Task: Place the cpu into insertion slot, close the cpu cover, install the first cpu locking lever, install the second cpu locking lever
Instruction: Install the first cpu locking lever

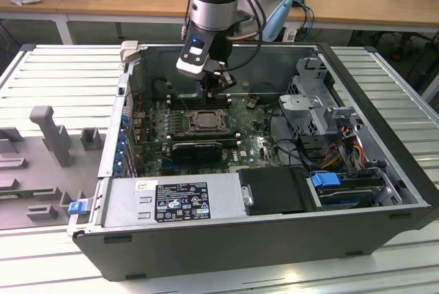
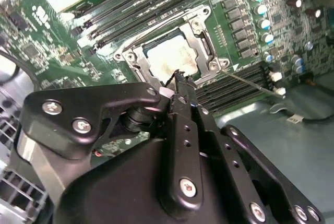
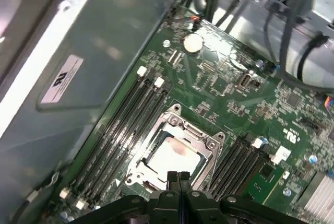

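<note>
The cpu (image 3: 175, 154) lies flat in the insertion slot (image 3: 136, 167), a pale square in both wrist views (image 2: 172, 57). The silvery cpu cover (image 2: 204, 40) lies down around it, its window showing the chip. A thin wire lever (image 2: 250, 81) sticks out from one socket corner over the memory slots. My gripper (image 3: 177, 176) hangs just above the socket's edge, fingers pressed together with nothing between them. In the exterior view the gripper (image 1: 218, 87) is over the socket (image 1: 206, 121) inside the open computer case.
Long black memory slots (image 3: 125, 125) flank the socket on both sides. The case wall (image 1: 226, 54) rises behind the arm. A drive cage with cables (image 1: 329, 123) stands at the exterior view's right, and the power supply (image 1: 178, 201) lies along the front.
</note>
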Robot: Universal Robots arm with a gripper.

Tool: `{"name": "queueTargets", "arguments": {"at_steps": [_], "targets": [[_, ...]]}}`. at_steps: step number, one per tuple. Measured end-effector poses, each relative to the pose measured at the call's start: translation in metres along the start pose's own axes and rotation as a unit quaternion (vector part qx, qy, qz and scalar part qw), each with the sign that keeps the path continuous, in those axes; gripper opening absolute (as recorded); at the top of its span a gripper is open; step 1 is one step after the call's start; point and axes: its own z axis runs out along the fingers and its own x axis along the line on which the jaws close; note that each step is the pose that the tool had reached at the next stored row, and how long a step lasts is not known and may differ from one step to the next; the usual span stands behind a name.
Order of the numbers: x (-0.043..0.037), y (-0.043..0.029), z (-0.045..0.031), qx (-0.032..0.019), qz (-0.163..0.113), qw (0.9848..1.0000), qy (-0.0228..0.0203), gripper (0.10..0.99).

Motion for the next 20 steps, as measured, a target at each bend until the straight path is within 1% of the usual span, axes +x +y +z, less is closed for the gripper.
{"name": "queueTargets", "arguments": {"at_steps": [1,5,6,8,9,10,11,12,14,16,18,20], "targets": [[0.0,0.0,0.0,0.0002,-0.013,0.9999,0.0001,0.106],[0.0001,-0.0002,0.0,0.0005,-0.037,0.9993,0.0003,0.106],[0.0002,-0.0003,-0.0003,-0.0003,-0.042,0.9991,-0.0003,0.106],[0.0003,-0.0003,-0.0042,-0.0022,-0.043,0.9991,-0.0017,0.106],[0.0003,-0.0003,-0.0049,-0.0028,-0.043,0.9991,-0.0021,0.106],[0.0003,-0.0003,-0.0049,-0.0031,-0.05,0.9988,-0.0023,0.106],[0.0003,-0.0003,-0.0049,-0.0029,-0.067,0.9977,-0.0021,0.106],[0.0003,-0.0003,-0.005,-0.0026,-0.086,0.9963,-0.0019,0.106],[0.0003,-0.0003,-0.005,-0.002,-0.134,0.991,-0.0013,0.106],[0.0003,-0.0003,-0.005,-0.0018,-0.147,0.9892,-0.0011,0.106],[0.0003,-0.0003,-0.005,-0.0016,-0.165,0.9863,-0.0009,0.106],[0.0003,-0.0003,-0.005,-0.0015,-0.174,0.9847,-0.0007,0.106]]}}
